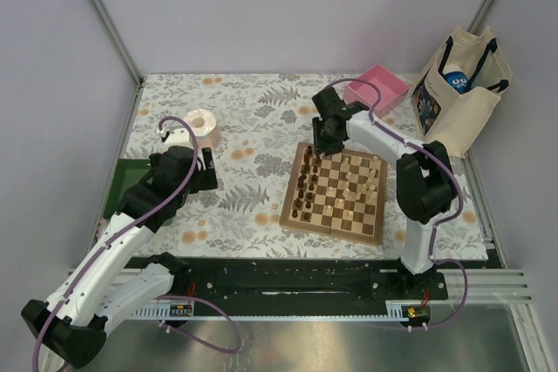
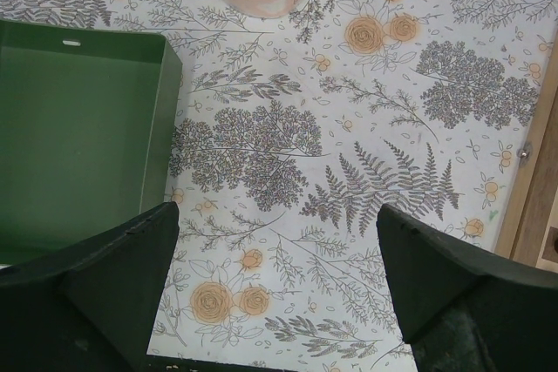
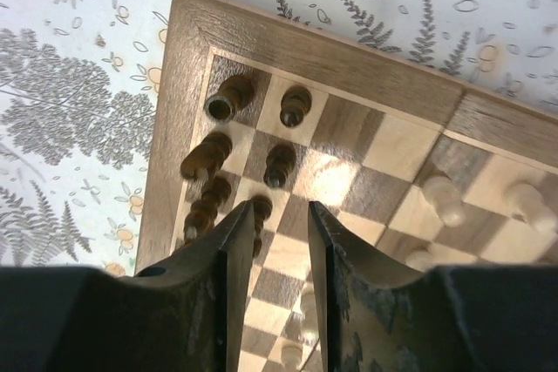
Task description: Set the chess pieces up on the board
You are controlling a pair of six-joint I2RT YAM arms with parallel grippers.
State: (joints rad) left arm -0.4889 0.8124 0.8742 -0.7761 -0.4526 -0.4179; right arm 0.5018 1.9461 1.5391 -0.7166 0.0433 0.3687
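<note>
The board [image 1: 330,226] lies right of centre on the floral cloth. Dark chess pieces [image 1: 303,187] line its left side and pale ones [image 1: 359,185] stand toward its right. My right gripper [image 1: 324,142] hovers over the board's far left corner. In the right wrist view its fingers [image 3: 279,211] are narrowly open, with bare squares showing in the gap. A dark pawn [image 3: 261,208] stands against the left fingertip's inner side, near other dark pieces [image 3: 228,98]. Pale pieces [image 3: 443,199] stand to the right. My left gripper [image 2: 277,215] is wide open and empty over the cloth.
A green tray [image 2: 78,137] sits at the table's left edge beside my left gripper [image 1: 207,168]. A pale pink roll [image 1: 202,128] stands behind it. A pink square tray [image 1: 379,89] and a cream tote bag [image 1: 458,89] are at the back right.
</note>
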